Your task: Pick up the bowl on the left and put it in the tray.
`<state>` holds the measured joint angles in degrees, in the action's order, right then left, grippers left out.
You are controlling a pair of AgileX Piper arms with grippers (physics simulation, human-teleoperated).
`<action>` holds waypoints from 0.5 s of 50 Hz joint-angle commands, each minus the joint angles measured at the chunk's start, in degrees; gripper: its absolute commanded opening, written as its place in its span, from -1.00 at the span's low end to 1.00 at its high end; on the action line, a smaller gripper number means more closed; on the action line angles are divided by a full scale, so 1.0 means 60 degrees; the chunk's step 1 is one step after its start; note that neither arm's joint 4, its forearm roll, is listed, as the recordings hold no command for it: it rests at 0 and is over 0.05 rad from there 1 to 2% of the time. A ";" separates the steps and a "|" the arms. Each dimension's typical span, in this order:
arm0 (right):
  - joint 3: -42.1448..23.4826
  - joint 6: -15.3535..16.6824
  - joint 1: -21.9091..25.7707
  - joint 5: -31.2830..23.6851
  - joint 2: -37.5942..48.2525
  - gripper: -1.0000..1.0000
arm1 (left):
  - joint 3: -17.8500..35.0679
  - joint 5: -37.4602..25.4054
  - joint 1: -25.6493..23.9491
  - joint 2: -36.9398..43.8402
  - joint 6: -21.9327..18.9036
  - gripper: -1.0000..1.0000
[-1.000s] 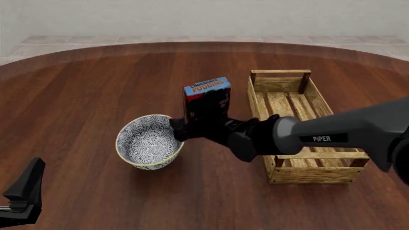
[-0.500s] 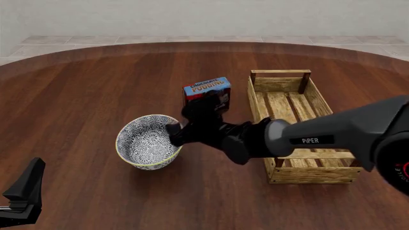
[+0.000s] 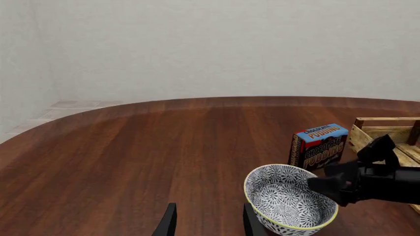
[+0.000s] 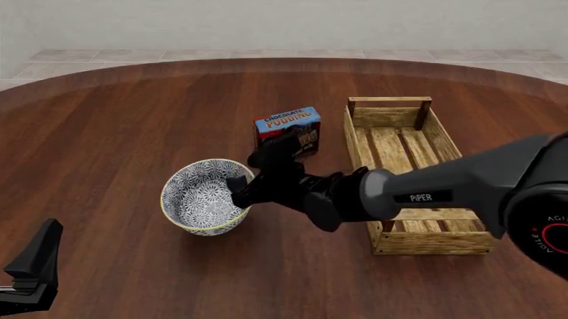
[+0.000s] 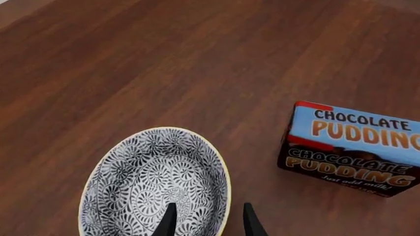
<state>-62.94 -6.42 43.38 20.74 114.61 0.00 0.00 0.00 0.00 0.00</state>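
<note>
My right gripper [image 4: 238, 193] is spread open, one finger inside and one outside the bowl's right rim | bowl [image 4: 206, 197] sits on the table [image 4: 116, 126], left of the tray [image 4: 418, 174] | pudding box [image 4: 288, 129] stands behind it | my left gripper [image 3: 206, 221] is parked open, near-left.

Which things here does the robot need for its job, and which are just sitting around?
Needed:
- bowl
- tray
- right hand, open, straddling the bowl's rim

Just sitting around:
- chocolate pudding box
- left hand, open, away from the bowl
</note>
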 commanded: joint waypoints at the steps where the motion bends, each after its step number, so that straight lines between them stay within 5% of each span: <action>1: -0.0082 -0.0003 -0.0033 -0.0008 0.0122 1.00 | 0.0000 0.0000 0.0000 0.0000 0.0000 1.00; 25: -0.0286 -0.0214 -0.0001 -0.0026 0.0325 1.00 | 0.0000 0.0000 0.0000 0.0000 0.0000 1.00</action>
<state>-64.38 -7.14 43.24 20.55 116.22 0.00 0.00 0.00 0.00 0.00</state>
